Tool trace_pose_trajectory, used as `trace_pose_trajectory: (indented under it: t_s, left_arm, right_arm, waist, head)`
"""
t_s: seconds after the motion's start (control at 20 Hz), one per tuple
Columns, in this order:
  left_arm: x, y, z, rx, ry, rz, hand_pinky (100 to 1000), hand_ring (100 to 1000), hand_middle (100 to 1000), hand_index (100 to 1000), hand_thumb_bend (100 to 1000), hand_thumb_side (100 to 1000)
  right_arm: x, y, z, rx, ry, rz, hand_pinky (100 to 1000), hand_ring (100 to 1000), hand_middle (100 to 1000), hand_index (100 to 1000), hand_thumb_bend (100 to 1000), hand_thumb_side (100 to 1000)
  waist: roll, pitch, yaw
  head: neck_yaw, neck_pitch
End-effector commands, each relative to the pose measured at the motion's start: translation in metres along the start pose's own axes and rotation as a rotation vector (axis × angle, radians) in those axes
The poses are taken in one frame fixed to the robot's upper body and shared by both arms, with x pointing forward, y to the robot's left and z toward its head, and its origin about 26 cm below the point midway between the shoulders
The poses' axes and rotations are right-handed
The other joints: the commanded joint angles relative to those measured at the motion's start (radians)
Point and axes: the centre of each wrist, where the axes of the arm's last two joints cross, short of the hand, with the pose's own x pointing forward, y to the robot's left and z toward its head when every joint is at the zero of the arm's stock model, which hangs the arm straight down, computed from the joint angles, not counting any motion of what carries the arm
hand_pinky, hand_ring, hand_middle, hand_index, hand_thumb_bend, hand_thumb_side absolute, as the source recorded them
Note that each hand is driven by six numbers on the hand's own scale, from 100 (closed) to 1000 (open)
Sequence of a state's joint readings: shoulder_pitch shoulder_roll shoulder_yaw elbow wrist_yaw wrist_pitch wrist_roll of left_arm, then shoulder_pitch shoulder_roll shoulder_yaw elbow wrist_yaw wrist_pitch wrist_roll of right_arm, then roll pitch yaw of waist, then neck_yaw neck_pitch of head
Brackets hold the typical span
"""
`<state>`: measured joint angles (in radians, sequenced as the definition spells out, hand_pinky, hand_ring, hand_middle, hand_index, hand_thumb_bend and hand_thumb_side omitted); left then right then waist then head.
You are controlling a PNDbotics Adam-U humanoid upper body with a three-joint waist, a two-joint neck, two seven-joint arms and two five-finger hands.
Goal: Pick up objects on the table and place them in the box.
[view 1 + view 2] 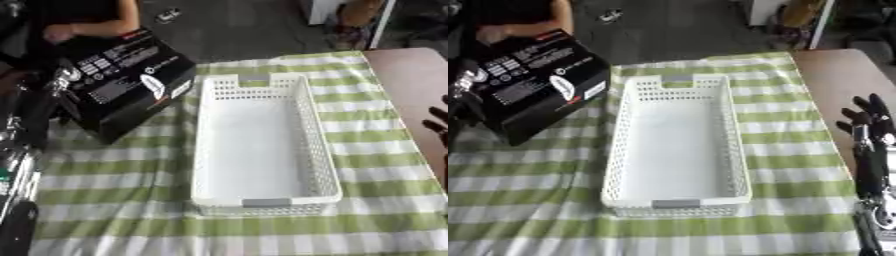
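At the far left the robot's left arm comes in along the edge of the desk, dark and shiny. Its left hand (63, 82) sits up against the near-left side of a black carton (122, 75) with white print. I cannot tell whether the fingers are curled round it or only resting against it, because the hand is mostly lost against the dark box. The carton is tipped, wholly in the air above the green and white checked cloth (114, 175). A person's bare hand (59, 32) shows just behind its far-left corner, too close for me to say whether it touches.

In the middle stands the white basket (737, 145), long and perforated, upright on the cloth just right of the carton. Nothing lies inside it; its floor shows bare and white. So I judge that the job is at its start: nothing is in the basket yet, and the carton is the only loose thing I can see to go in. It would still have to be carried across and lowered in.

At the right, over the bare brown desk (833, 80), the right hand (866, 122) waits idle, fingers spread and pointing up, holding nothing.
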<state>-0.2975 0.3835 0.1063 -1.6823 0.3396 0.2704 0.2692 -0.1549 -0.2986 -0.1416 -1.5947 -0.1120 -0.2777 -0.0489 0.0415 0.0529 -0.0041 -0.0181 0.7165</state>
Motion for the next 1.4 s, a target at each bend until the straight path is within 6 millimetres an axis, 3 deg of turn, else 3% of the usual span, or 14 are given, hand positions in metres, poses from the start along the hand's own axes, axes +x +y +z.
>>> trace_pose_trajectory:
  t_s: [0.05,0.45,1.1,1.4]
  left_arm:
    - [0.018,0.004,-0.004,0.002,-0.048,0.024,100,147,350,199,100,383]
    - [0.022,-0.003,-0.006,-0.019,-0.054,0.071,100,146,349,198,100,387]
    - [0.075,-0.048,-0.008,-0.294,-0.194,0.034,100,144,347,199,100,399]
    - [0.078,-0.064,-0.009,-0.403,-0.193,-0.042,100,143,347,200,100,390]
  right_arm:
    - [0.005,-0.003,-0.004,-0.001,-0.022,0.009,782,842,888,1000,100,600]
    - [0.005,-0.003,-0.004,0.0,-0.022,0.007,782,842,888,1000,100,601]
    - [0.004,-0.002,-0.004,0.009,-0.019,0.006,783,842,888,1000,100,601]
    - [0.004,-0.001,-0.004,0.012,-0.019,0.005,783,842,888,1000,100,601]
  waist:
    - [-0.001,-0.008,0.0]
    - [-0.002,-0.011,0.002]
    - [-0.002,-0.013,-0.003]
    - [-0.002,-0.012,-0.007]
  head:
    - [-0.006,0.002]
    - [-0.007,0.0]
    - [0.003,0.004]
    - [0.007,0.005]
